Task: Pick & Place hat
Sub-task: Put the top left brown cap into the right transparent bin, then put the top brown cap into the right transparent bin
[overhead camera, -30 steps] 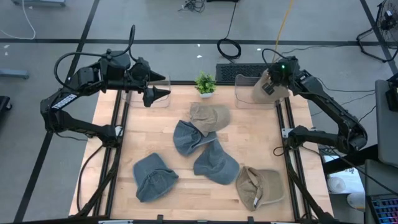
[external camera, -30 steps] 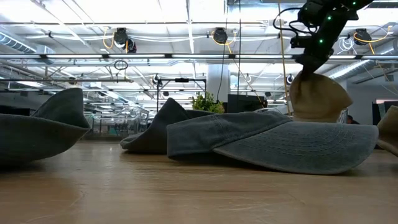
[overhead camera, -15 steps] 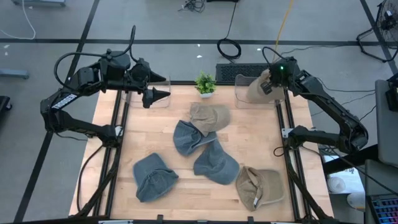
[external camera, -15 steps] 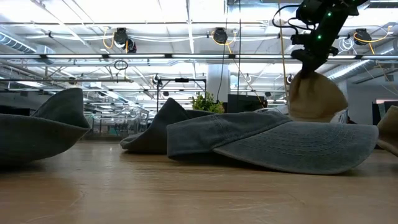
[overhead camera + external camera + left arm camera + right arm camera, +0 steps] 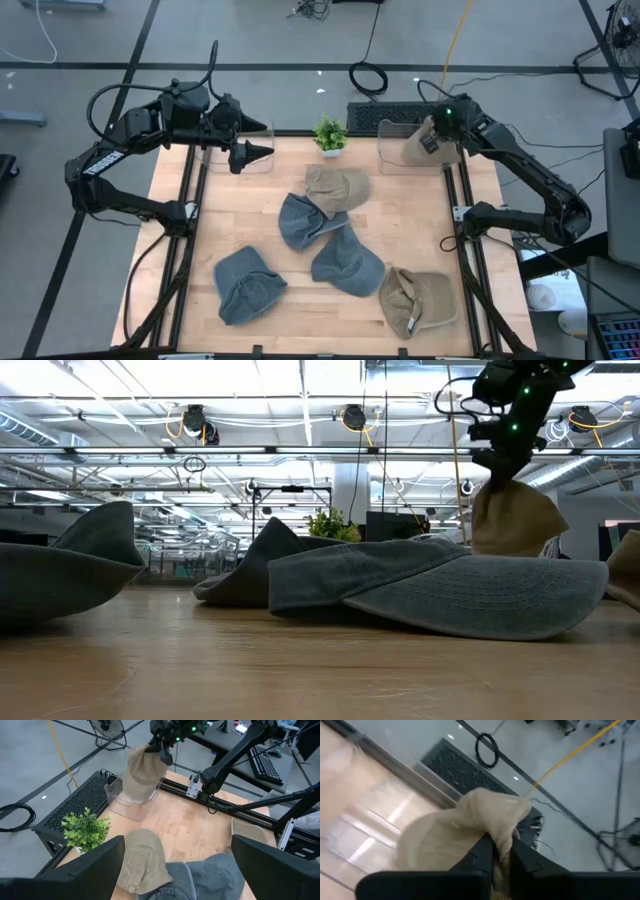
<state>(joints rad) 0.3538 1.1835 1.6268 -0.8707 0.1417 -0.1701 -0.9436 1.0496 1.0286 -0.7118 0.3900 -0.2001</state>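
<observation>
Hat (image 5: 470, 827), tan and soft, is pinched by a fold of its crown between the right gripper's (image 5: 501, 851) two dark fingers (image 5: 481, 851), which are closed tight on the cloth. It hangs from that gripper above a clear bin (image 5: 403, 148) at the table's (image 5: 240, 220) far right corner. In the low view the hat droops as a loose bag beneath the gripper, off the tabletop. From the left wrist view its lower edge seems to reach into the bin's open top, though I cannot tell whether it touches the walls.

Further out, five more hats lie on the wooden table. A second tan hat (image 5: 337, 187) lies near the far edge at the middle. Three blue-grey denim hats follow: one (image 5: 303, 221) just in front of it and overlapping it, another (image 5: 347, 262) touching that one toward the near edge, and a third (image 5: 247, 284) alone toward the near left corner. A tan hat (image 5: 417, 300) lies upside down by the near right corner. A small green plant (image 5: 330, 134) stands at the middle of the far edge.

The left gripper (image 5: 262, 152) waits over the far left corner, above another clear bin (image 5: 254, 160), its fingers spread wide apart and empty.

The risk I judge from here: the hat is floppy and gripped only by one fold, so on release its brim may catch the bin's rim and leave it draped over the wall or sliding outside. A slipping fold would drop it early.
</observation>
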